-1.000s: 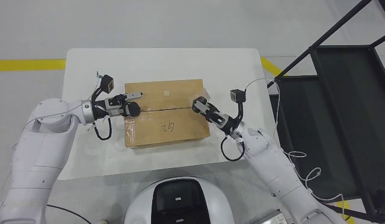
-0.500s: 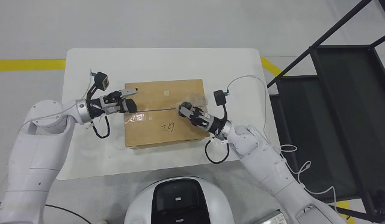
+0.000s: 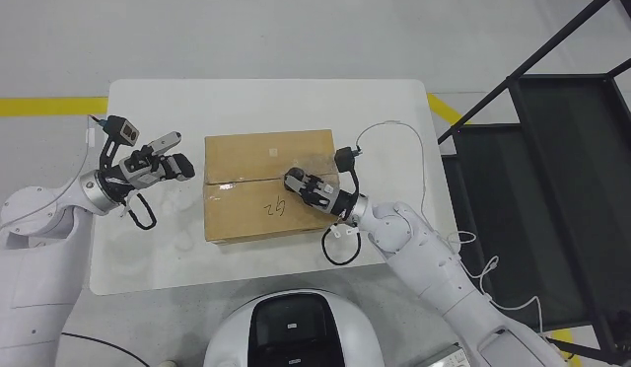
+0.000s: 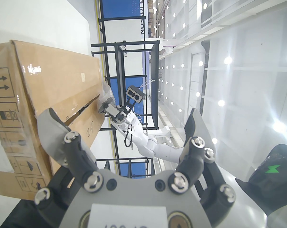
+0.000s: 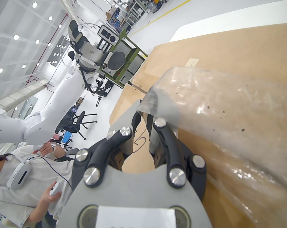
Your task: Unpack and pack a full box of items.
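Note:
A closed cardboard box (image 3: 266,204) with a handwritten mark stands in the middle of the white table (image 3: 394,110). My right gripper (image 3: 296,183) rests over the box's top seam, shut on the end of a clear tape strip (image 5: 217,110) that is peeled up from the seam. Its fingers (image 5: 157,129) pinch the tape's torn edge in the right wrist view. My left gripper (image 3: 168,160) hangs open off the box's left end, apart from it. The left wrist view shows its wide-spread fingers (image 4: 50,119) beside the box (image 4: 57,77) and the right gripper (image 4: 104,105) farther off.
A black metal rack (image 3: 552,170) stands off the table's right side. Bare tabletop lies to the left of the box, behind it and to its right. A yellow floor line (image 3: 49,105) runs under the table.
My left gripper has drawn back to the left, away from the box's end. My right gripper has slid left along the top seam, pulling the tape strip with it.

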